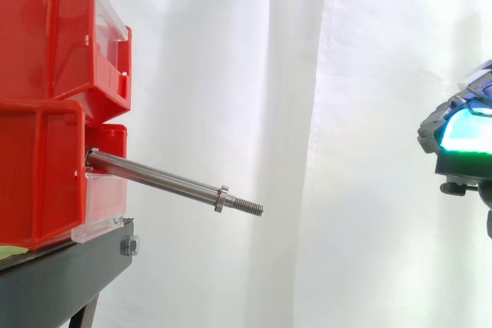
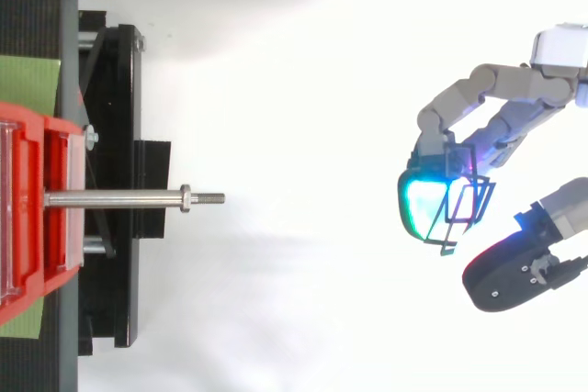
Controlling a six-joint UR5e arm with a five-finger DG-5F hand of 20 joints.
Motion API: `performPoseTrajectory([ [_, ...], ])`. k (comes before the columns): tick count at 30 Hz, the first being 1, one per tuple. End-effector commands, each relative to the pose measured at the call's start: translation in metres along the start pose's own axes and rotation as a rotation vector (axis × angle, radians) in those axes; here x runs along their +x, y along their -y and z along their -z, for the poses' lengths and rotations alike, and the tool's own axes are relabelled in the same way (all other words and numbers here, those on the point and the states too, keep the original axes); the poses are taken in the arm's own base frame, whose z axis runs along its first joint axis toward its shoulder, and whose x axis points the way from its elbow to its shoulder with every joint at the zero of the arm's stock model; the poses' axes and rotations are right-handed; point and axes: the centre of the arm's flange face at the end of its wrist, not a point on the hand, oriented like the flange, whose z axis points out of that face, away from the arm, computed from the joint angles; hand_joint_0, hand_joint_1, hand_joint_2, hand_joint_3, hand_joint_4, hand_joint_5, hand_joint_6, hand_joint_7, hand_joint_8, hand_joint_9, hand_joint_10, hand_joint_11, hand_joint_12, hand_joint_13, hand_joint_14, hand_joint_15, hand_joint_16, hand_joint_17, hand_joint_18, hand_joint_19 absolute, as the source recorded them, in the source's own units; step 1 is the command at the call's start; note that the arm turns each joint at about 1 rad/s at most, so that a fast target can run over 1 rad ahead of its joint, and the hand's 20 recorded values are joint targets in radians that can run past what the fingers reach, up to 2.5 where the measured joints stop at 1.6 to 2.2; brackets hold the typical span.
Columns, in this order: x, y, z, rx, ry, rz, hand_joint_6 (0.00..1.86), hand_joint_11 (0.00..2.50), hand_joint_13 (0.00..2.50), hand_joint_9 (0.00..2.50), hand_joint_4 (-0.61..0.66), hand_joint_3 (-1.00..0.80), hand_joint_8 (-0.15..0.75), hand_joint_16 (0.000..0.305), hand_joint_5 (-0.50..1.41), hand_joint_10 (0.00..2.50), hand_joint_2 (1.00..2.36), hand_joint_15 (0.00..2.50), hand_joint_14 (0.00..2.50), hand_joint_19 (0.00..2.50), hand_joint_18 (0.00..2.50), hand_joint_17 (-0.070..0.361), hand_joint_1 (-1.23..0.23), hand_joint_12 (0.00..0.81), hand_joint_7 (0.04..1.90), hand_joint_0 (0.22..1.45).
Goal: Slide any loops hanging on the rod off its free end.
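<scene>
The bare rod (image 2: 119,197) runs 9-to-3 from the red bins (image 2: 28,208), with its threaded free end at 3 o'clock. Well apart, further toward 3 o'clock, the hand (image 2: 510,82) pinches a thin wire loop (image 2: 464,213) in curled fingers, clear of the rod.

You see red bins (image 1: 46,105) on the left over a black stand (image 2: 110,181), a silver rod (image 1: 161,180) and a white curtain (image 1: 346,74). On the right, the grey hand (image 2: 496,89) has a cyan-green glowing pad (image 2: 423,210) and black wire loops (image 2: 467,204).

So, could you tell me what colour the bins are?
The bins are red, clearest in the side view.
</scene>
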Motion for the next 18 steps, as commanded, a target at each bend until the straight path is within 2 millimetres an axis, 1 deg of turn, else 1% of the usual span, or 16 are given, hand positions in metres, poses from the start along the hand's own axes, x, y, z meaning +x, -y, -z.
performPoseTrajectory([
  [1, -0.0005, -0.0005, 0.0003, -0.001, 0.001, -0.005, 0.83, 0.41, 0.79, 0.82, 0.14, -0.5, 0.26, 0.04, -0.18, 0.01, 1.0, 0.15, 0.01, 0.41, 0.8, 0.091, -0.85, 0.279, 1.02, 0.53],
  [12, -0.0004, 0.0, 0.0009, 0.004, -0.002, -0.004, 0.83, 0.41, 0.8, 0.82, 0.15, -0.5, 0.261, 0.041, -0.17, 0.01, 1.0, 0.15, 0.01, 0.41, 0.81, 0.092, -0.86, 0.282, 1.01, 0.52],
  [14, -0.0003, 0.0006, 0.0001, 0.005, 0.0, -0.004, 0.83, 0.41, 0.79, 0.83, 0.15, -0.5, 0.262, 0.041, -0.17, 0.01, 1.0, 0.15, 0.01, 0.41, 0.8, 0.091, -0.83, 0.281, 1.01, 0.53],
  [16, -0.0003, 0.0006, 0.0001, 0.005, 0.0, -0.005, 0.82, 0.41, 0.79, 0.83, 0.13, -0.5, 0.258, 0.039, -0.17, 0.02, 1.0, 0.15, 0.01, 0.42, 0.79, 0.088, -0.7, 0.272, 1.03, 0.56],
  [18, -0.0003, 0.0007, 0.0002, 0.006, -0.001, -0.004, 0.81, 0.41, 0.79, 0.83, 0.12, -0.5, 0.253, 0.038, -0.16, 0.01, 1.0, 0.15, 0.01, 0.42, 0.79, 0.086, -0.66, 0.269, 1.04, 0.58],
])
